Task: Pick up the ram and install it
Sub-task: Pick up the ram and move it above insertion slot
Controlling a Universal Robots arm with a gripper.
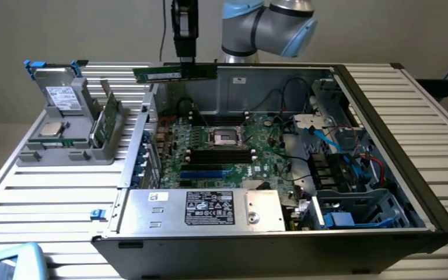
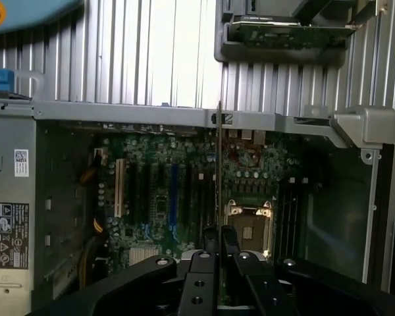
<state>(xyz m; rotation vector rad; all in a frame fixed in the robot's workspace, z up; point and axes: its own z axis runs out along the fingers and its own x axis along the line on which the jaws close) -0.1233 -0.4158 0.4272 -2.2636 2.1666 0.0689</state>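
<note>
Soft light, table (image 2: 171, 46) glaring, dim inside the case (image 2: 151, 113)

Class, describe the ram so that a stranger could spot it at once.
Find the open computer case. Above its far wall in the exterior view hangs the end effector, shut on the ram. It is the long thin green stick held level in the air, unlike the green board standing in the grey holder.

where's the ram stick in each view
Exterior view: the ram hangs level in the gripper, above the back wall of the case.
Wrist view: the ram is edge-on, a thin line running out from the gripper over the motherboard.
Shared landmark: the cpu socket.
</note>
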